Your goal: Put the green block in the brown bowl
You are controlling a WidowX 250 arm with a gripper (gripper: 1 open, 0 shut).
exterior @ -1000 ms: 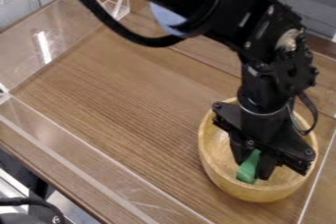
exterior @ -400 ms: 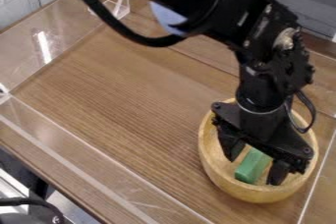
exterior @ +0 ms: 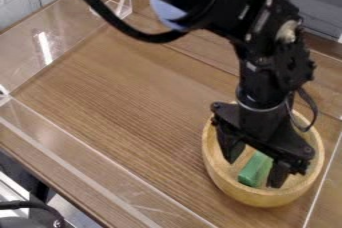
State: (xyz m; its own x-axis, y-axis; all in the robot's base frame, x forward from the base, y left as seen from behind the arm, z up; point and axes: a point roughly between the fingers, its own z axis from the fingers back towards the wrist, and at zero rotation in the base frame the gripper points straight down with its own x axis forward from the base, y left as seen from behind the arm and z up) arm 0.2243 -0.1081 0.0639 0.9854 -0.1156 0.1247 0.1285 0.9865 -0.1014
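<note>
Spread fingers now flank the bright green rectangular block (exterior: 254, 169), where a second ago they pinched it; the black robot gripper (exterior: 257, 172) has opened and shifted slightly upward. Its pincer stands apart, one finger on each side, with no grip visible. The block lies inside the round light brown wooden bowl (exterior: 217, 176), partly hidden by the arm. The step in hand looks like the release, with only the retreat left. Lifting straight up, fingers kept wide, should avoid dragging the block or catching the rim; swinging sideways too early could tip the bowl.
</note>
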